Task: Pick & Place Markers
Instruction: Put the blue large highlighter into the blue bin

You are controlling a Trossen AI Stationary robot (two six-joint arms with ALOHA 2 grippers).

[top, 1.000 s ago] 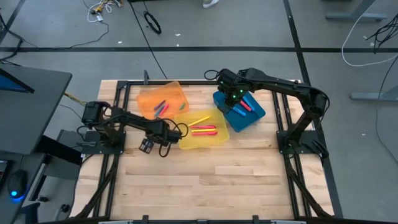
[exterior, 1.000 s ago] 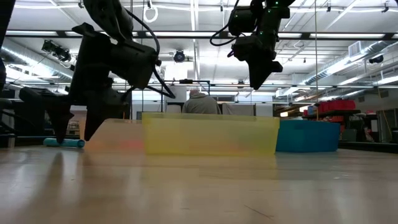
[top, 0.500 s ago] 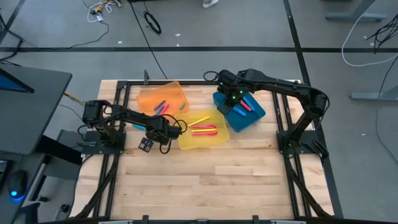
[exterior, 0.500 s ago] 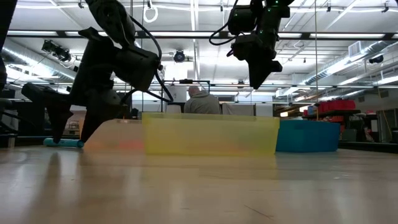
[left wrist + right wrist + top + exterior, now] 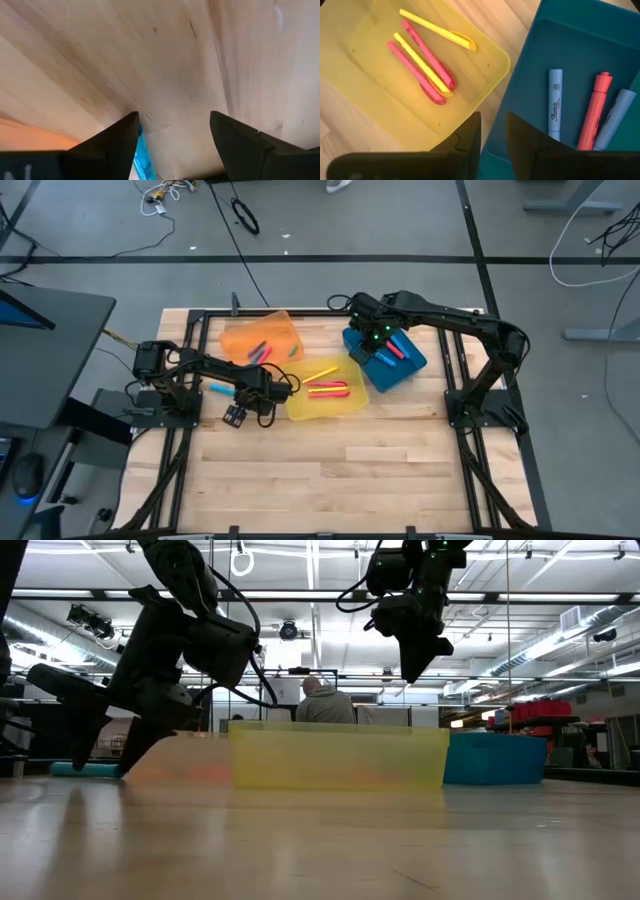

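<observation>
The pale wooden table carries three plastic bins. The left claw has slid a little farther from the yellow bin than a moment ago, uncovering a blue marker on the bare wood just beyond it. Its fingers are spread, holding nothing, and the marker's tip shows beside one. Past the marker sits the orange bin with a few markers inside. The right claw hangs unmoved over the near edge of the blue bin, fingers slightly apart and empty. Pink and yellow markers lie in the yellow bin, two blue and one red in the blue.
</observation>
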